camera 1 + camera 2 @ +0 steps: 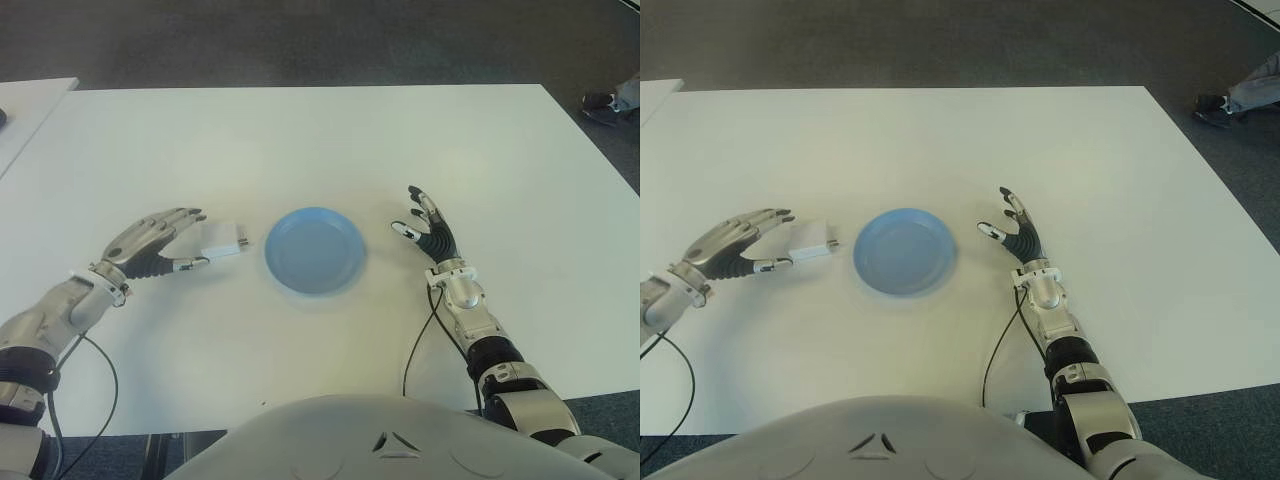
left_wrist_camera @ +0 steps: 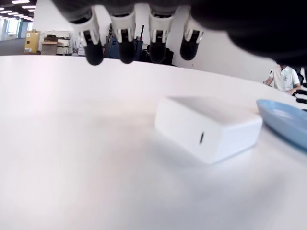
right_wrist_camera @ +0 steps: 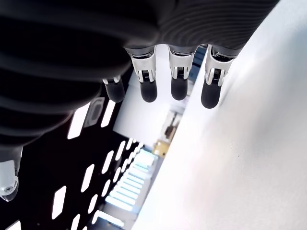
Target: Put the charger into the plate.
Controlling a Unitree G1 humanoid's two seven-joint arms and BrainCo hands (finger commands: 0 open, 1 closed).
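The charger (image 1: pixel 222 240) is a small white block that lies flat on the white bench (image 1: pixel 330 140); it is just to the left of the blue plate (image 1: pixel 314 249), with a narrow strip of bench between them, so it is not in the plate. In the left wrist view the charger (image 2: pixel 207 126) shows a small slot on the side that faces the camera; the rim of the plate (image 2: pixel 283 120) appears just beside it.

The left hand (image 1: pixel 152 243) is at the left side of the charger, with its palm turned toward it; the fingers (image 2: pixel 125 40) are stretched out and relaxed above the charger, and the thumb reaches along the bench on the near side of it. The hand grasps nothing; from the eye views the fingertips seem very close to the charger, but I cannot tell if they touch it.

The right hand (image 1: pixel 428 232) shows on the right side of the plate, a little apart from it; its fingers (image 3: pixel 178 79) are spread and loose and it holds nothing.

A thin black cable (image 1: pixel 415 350) runs from the right wrist down toward the near edge of the bench; a similar cable (image 1: pixel 100 375) hangs from the left arm. At the far right, on the dark floor (image 1: pixel 300 40), a person's shoe (image 1: pixel 602 104) is visible.
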